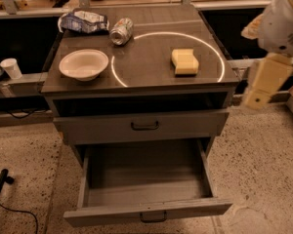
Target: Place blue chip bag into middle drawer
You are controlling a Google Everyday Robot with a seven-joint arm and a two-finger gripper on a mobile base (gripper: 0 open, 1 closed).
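progress: early | middle drawer stands open, nothing in it | blue chip bag on desk back-left corner, ungrasped | my pincer off the desk's right side, well apart from bag; open | left: grasp, carry, drop in

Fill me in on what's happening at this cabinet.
A one-arm robot is meant to put the blue chip bag into the middle drawer. That drawer is pulled open, with nothing in it. The bag lies untouched at the back left of the cabinet top, beside a crushed can, with a white bowl and a yellow sponge nearer the front. The gripper hangs off the cabinet's right side, away from the bag.
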